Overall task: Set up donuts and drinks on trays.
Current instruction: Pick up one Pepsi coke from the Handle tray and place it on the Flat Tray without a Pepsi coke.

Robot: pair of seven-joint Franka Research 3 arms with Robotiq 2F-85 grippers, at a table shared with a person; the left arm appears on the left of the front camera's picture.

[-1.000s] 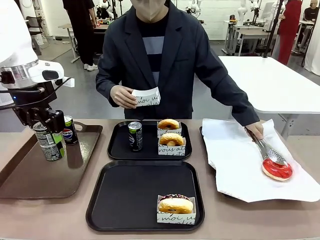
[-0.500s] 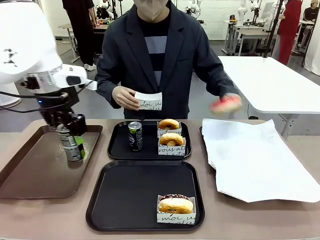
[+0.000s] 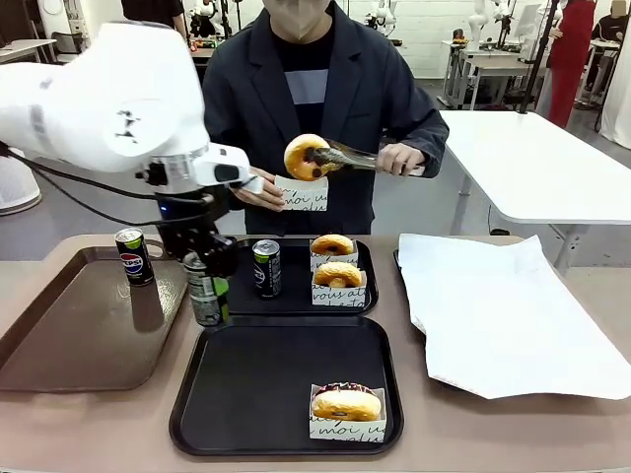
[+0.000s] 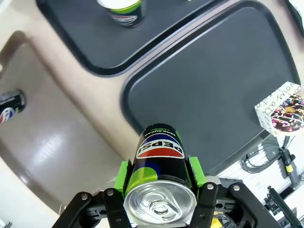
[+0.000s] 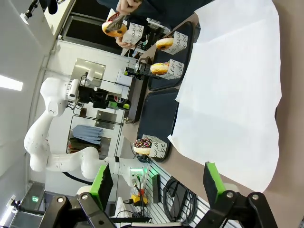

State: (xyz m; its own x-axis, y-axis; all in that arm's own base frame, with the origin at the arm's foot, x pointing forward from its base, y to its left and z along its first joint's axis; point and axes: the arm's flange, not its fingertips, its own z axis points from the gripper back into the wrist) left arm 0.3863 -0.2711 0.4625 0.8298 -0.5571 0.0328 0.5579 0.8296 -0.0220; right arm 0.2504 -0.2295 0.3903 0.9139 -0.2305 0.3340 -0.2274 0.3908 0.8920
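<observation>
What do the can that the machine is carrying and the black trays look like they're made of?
The can looks like thin aluminium: bare silver top with a pull tab, glossy printed body. The near black tray and the far black tray look like moulded plastic, matte with a soft sheen along the raised rims, though coated metal can't be ruled out.

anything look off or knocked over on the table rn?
Nothing stands out. Cans upright, sleeved donuts sit squarely on both black trays, no spills. The left tool holds one can upright over the near tray's far-left corner; the white paper sheet lies slightly rumpled, nothing more.
</observation>
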